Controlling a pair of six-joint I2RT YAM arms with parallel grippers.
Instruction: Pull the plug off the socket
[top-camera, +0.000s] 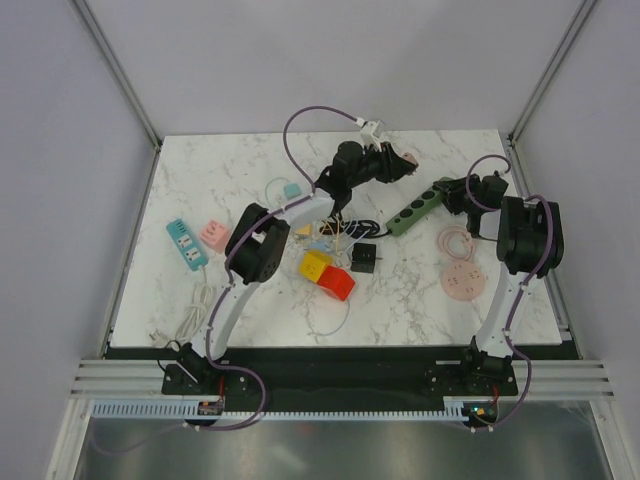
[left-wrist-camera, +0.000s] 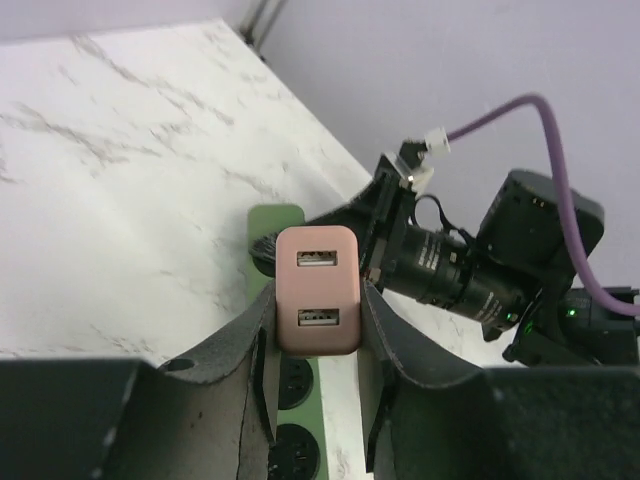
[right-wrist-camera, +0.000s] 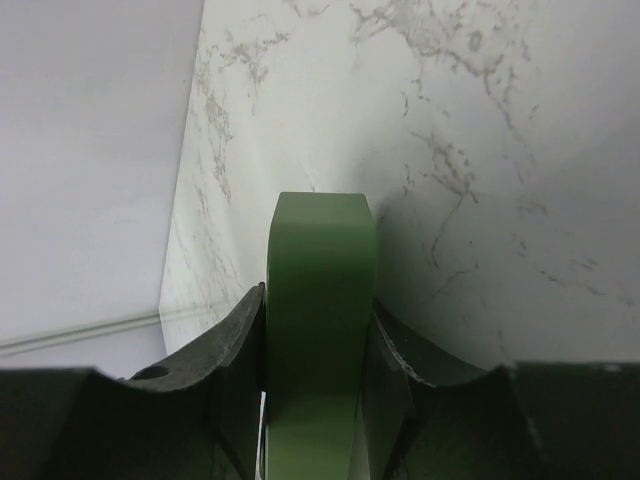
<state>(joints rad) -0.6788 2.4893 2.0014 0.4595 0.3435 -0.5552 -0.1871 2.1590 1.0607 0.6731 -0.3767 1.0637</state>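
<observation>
Left gripper is closed part-way on the pink two-port USB charger plug, one black finger flat on each side of it, USB ports facing the wrist camera. Right gripper is clamped across one end of the long green plastic power strip, jaws narrowed to the strip's width, pinning it to the white marble-pattern bench at the far right. In the left wrist view the plug sits above the strip, and at least two round sockets show uncovered below it. In the top view the left gripper is up and toward the far edge of the bench, apart from the strip rather than on it. My read: the plug looks already pulled free, so the extraction itself looks done. Caveat: the plug's pins are hidden by its body and the fingers, so I can't confirm full clearance from these views. What's left, as I judge it: carry the plug clear of the strip, put it down on a bare patch of the bench, open both grippers and back off. The strip looks flat and not dragged up with the plug.
</observation>
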